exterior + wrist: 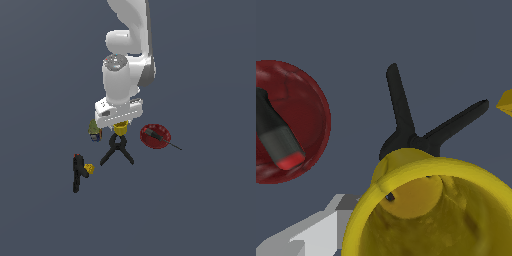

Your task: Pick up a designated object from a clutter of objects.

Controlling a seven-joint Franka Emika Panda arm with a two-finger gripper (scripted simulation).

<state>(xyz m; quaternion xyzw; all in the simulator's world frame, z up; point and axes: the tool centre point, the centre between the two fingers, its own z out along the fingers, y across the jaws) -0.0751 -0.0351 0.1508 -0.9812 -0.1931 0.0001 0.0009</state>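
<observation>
While we see the gripper [120,125] over the yellow cup [120,128] — by the black spring clamp [117,150] — its grip can't be judged.

The smooth white robot arm [125,60] is made of fat, rounded parts. One joint has a shiny grey round cap [115,61] on top, and there is a grey band at its side. The flat white boxy gripper head [119,113] has small dark marks on its front. One pale grey blocky finger [316,230] shows in the wrist view.
</observation>
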